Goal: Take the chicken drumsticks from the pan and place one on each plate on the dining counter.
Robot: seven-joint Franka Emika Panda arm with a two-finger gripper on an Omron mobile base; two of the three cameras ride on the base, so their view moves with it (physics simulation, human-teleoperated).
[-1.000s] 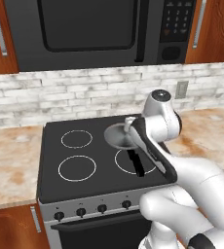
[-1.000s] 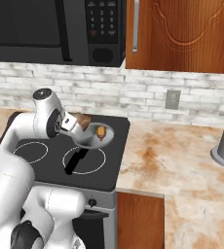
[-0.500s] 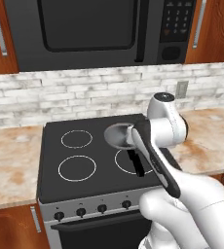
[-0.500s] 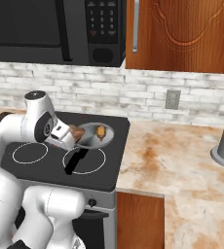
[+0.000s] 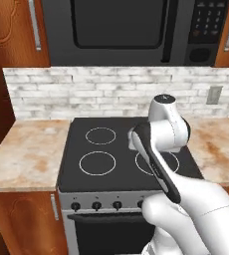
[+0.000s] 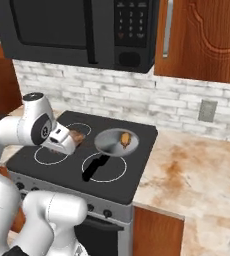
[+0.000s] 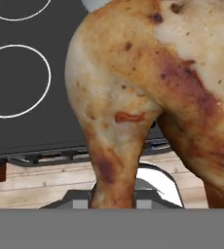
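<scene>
Gripping one chicken drumstick (image 7: 133, 97) between my closed fingers, I hold it lifted clear of the stove (image 6: 137, 170), close in front of my hand camera, its narrow bone end pointing down toward my fingertips and its browned, mottled skin spreading wide above. From the right base view my gripper (image 6: 73, 141) hangs over the near left part of the stove, just above the front left burner ring (image 6: 51, 155), with the brown piece peeking out at its tip. Further along the stove, toward its back right, sits the pan (image 6: 118, 141), grey and shallow, with its black handle (image 6: 94, 167) reaching forward across the front right burner ring. The second drumstick (image 6: 125, 139) lies inside the pan, well apart from my gripper. Beyond the stove runs the pale brick wall (image 6: 152, 100), and above the stove hangs the dark microwave (image 5: 131, 30). Marbled beige counter (image 5: 24, 149) stretches to either side of the stove, flanked by reddish-brown wooden cabinets (image 6: 207, 35)
</scene>
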